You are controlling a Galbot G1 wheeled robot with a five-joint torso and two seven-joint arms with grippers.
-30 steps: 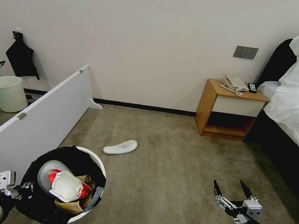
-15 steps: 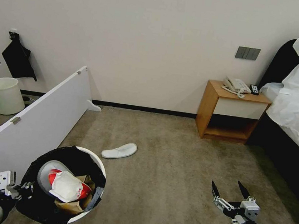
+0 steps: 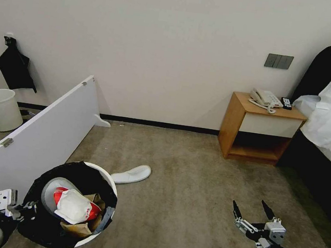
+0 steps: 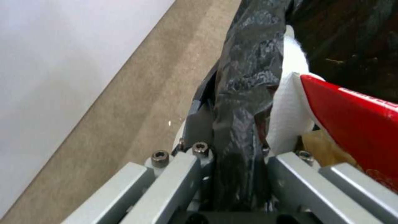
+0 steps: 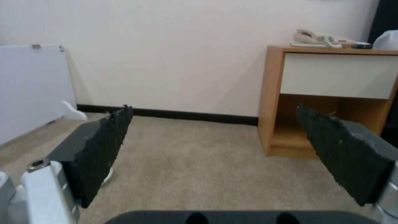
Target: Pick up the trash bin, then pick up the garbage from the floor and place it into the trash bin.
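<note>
Slipper (image 3: 131, 174) sits closer to the bin (image 3: 106, 173) now, at its 1 o'clock, since the robot rolled nearer. Left tool (image 4: 232, 174) pinches the bin's rim; right tool (image 3: 251, 215) hangs spread, empty.

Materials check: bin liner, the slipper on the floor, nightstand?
Bin liner: thin black plastic film, crinkled and glossy. Slipper: looks like soft white fabric, matte, flat; exact cloth unclear. Nightstand: wood or wood-look laminate with visible grain, and a smooth white drawer front.

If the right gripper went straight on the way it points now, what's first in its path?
Probably nothing soon: the open right gripper aims over bare carpet toward the wall, the nightstand just beside that line; depth is unclear.
</note>
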